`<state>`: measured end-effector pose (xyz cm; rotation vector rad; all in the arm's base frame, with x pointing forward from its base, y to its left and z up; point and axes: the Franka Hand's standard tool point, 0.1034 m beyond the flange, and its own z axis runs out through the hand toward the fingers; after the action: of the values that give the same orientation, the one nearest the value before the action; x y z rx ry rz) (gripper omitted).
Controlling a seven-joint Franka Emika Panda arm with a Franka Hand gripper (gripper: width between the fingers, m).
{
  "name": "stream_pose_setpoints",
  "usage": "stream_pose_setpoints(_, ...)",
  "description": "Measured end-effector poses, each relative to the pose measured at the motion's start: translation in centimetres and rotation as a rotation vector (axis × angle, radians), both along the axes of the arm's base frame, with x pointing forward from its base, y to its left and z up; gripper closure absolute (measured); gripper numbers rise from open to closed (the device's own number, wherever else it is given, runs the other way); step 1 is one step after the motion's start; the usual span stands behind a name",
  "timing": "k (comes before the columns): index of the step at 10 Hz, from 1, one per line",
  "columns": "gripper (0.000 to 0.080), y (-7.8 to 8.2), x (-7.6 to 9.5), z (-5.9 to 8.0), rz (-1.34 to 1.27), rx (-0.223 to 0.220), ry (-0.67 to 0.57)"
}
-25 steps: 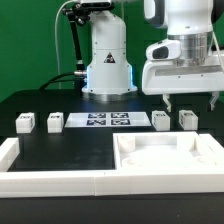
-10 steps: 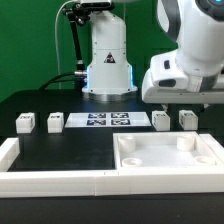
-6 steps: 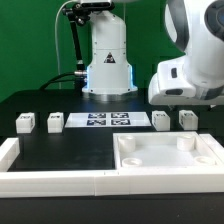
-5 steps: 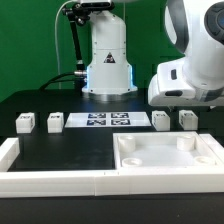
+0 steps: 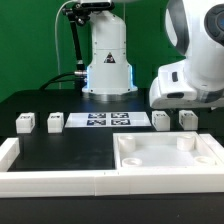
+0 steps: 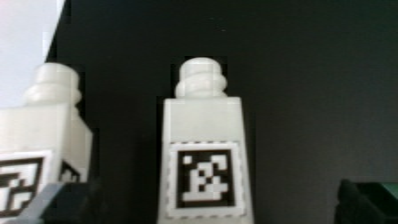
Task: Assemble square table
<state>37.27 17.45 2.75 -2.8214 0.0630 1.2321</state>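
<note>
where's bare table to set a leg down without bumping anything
Largest bare patch: the black table bordered by the marker board behind, the L-shaped rail in front and the square panel on the exterior view's right. Crowded: a leg and a second leg behind the panel, under the arm.

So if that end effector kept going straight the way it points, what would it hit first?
Most likely the white leg lying flat, centred between the open end effector's fingertips in the wrist view. A second leg lies beside it, off that line. Distance unclear.
</note>
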Motion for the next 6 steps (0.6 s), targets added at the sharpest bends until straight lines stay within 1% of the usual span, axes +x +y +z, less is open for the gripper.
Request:
stream_pose_setpoints(3, 0.015, -0.1, -0.9, -1.4, 0.0, -0.001, -0.023)
stream_pose_setpoints(4, 0.015, -0.1, -1.3, -1.5, 0.0, -0.005, -0.019)
stream_pose_setpoints(6, 0.015, 0.2, -1.6, -1.5, 0.0, -0.018, -0.015)
